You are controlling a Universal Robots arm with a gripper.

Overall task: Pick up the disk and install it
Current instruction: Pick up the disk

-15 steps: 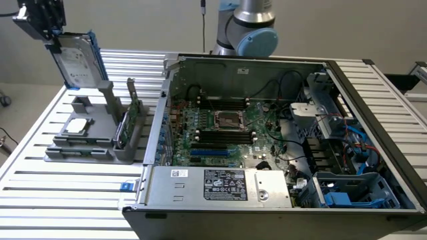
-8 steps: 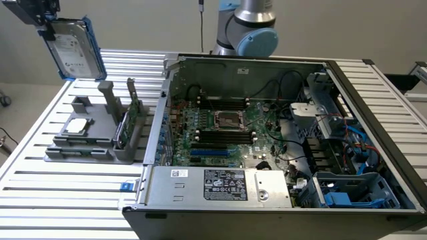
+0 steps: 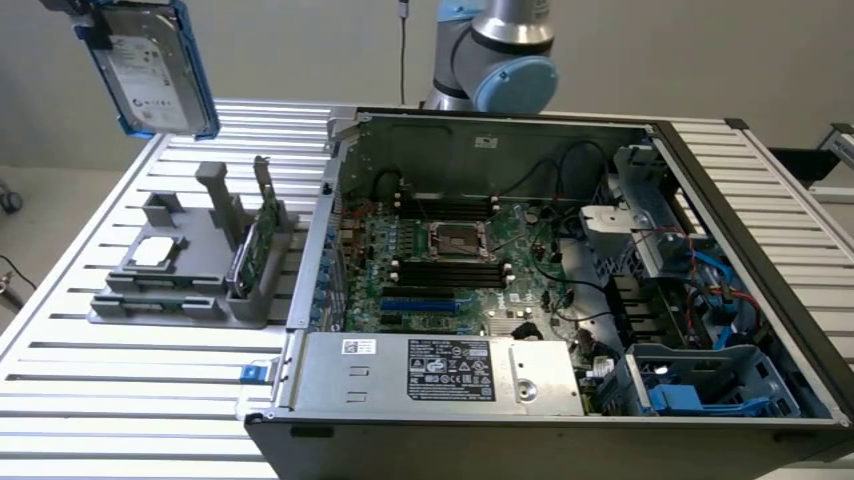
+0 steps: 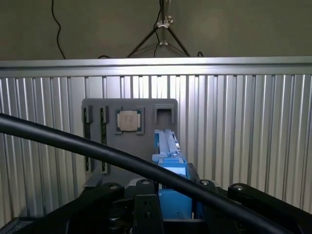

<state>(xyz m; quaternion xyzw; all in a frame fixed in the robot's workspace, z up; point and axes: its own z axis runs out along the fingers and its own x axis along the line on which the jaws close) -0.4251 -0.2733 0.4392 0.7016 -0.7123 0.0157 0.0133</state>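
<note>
The disk (image 3: 150, 68), a silver-grey drive with a white label in a blue carrier, hangs upright and slightly tilted high above the table's far corner at the exterior view's left. My gripper (image 3: 107, 18) grips its upper end at the picture's edge. In the wrist view the disk (image 4: 170, 165) runs edge-on as a blue strip between my gripper's (image 4: 170, 197) dark fingers (image 4: 146, 209), which are shut on it. It hangs above the grey holder (image 4: 97, 141).
The grey holder (image 3: 187, 275) on the slatted table (image 3: 120, 380) carries a square silver chip (image 3: 154, 252) and an upright green card (image 3: 258, 240). The open computer case (image 3: 347, 150) sits at the exterior view's right, with blue drive bays (image 3: 694, 390). A black cable (image 4: 87, 146) crosses the wrist view.
</note>
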